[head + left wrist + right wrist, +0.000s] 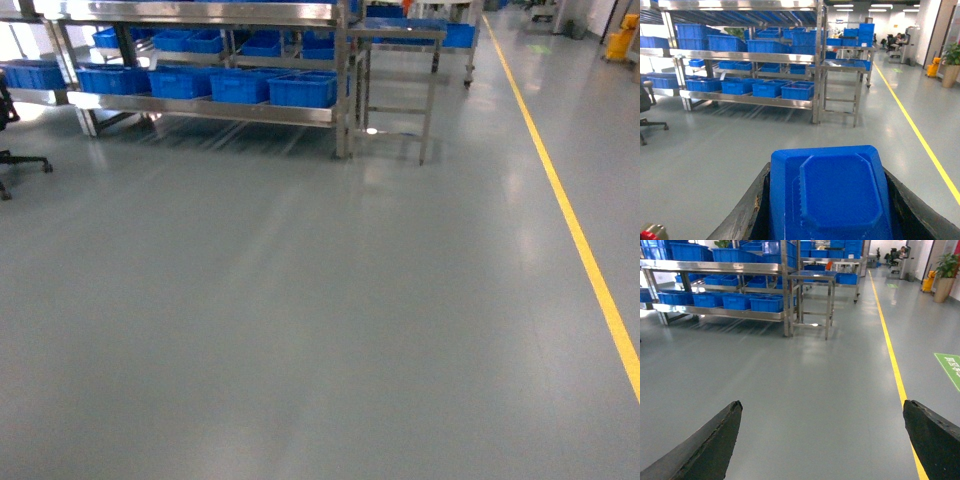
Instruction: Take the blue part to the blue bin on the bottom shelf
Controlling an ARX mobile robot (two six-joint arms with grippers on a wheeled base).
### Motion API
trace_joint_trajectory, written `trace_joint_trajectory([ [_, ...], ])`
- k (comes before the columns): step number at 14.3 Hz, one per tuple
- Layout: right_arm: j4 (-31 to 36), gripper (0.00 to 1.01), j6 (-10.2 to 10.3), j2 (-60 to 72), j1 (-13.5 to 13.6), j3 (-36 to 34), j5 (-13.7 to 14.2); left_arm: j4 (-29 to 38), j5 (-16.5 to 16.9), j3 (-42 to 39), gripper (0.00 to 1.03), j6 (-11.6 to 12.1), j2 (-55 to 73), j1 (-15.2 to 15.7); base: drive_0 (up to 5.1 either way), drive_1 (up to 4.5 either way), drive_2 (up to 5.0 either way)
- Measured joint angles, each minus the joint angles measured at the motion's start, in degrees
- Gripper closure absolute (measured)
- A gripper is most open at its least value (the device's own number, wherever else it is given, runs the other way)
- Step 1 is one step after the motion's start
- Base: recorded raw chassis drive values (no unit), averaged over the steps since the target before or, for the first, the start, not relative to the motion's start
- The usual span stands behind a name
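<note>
The blue part [832, 195], a flat square piece with a raised octagonal face, fills the bottom of the left wrist view. My left gripper [826, 170] is shut on it, with a black finger on each side. My right gripper [822, 405] is open over bare grey floor and holds nothing. Neither gripper shows in the head view. The bottom shelf [200, 108] of the steel rack stands far ahead on the left. On it sits a row of blue bins; the rightmost blue bin [302, 90] is near the rack's end upright. Shelf [750, 99] and bin [797, 90] also show from the left wrist.
A small steel table [395, 35] stands just right of the rack. A yellow floor line [580, 240] runs along the right side. A black chair base [20, 165] is at the far left. Upper rack tiers [740, 55] carry more blue bins. A yellow mop bucket [620, 42] stands far right.
</note>
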Motion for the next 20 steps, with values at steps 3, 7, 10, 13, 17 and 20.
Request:
trace_joint_trajectory([
  [3,0.0,0.03,0.0,0.0,0.0,0.0,0.0,0.0,0.02,0.02,0.59,0.0,0.0,0.0,-1.4,-1.45,-1.4],
  [7,0.0,0.03,0.0,0.0,0.0,0.0,0.0,-0.02,0.0,0.02,0.59,0.0,0.0,0.02,-1.4,-1.45,-1.4],
  [10,0.02,0.03,0.0,0.0,-0.02,0.0,0.04,-0.04,0.22,0.02,0.59,0.0,0.07,-0.02,-1.0,-0.96,-1.0],
  [13,0.02,0.03,0.0,0.0,0.0,0.0,0.0,-0.02,0.0,0.0,0.59,0.0,0.0,0.04,0.0,0.0,0.0],
  [17,0.09,0.03,0.0,0.0,0.0,0.0,0.0,0.07,0.0,0.02,0.59,0.0,-0.24,0.0,0.0,0.0,0.0],
  [20,0.04,0.03,0.0,0.0,0.0,0.0,0.02,0.11,0.0,0.02,0.59,0.0,-0.11,0.0,0.0,0.0,0.0],
])
